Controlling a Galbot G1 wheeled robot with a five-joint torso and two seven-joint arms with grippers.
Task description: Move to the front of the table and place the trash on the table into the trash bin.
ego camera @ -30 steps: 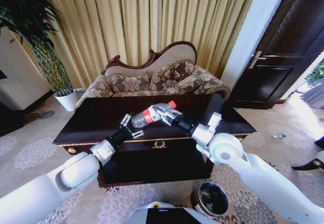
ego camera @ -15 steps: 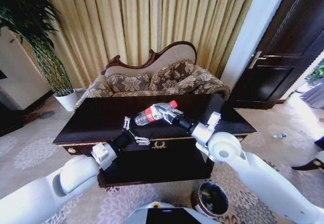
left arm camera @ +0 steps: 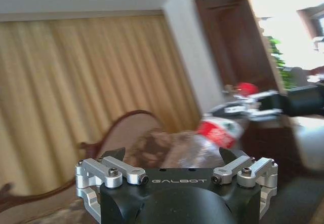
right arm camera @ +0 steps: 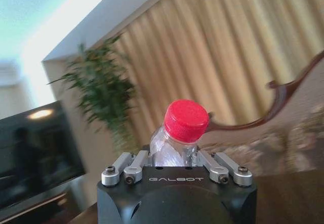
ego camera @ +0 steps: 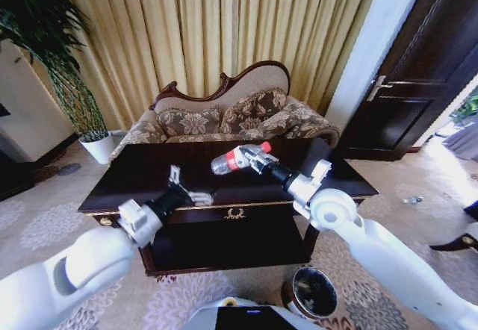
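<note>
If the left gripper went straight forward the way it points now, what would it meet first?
Most likely the bottle held by the right gripper. In the left wrist view it lies just beyond the open fingers of the left gripper. Depth is unclear, so the gripper might pass under it toward the sofa.

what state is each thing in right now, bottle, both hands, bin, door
bottle: capped, held off the table, lying roughly sideways
right hand: shut on the bottle near its neck
left hand: open, empty, low over the table's front edge
table: top bare where it shows
trash bin: open-topped, upright on the floor, black liner in
door: closed
</note>
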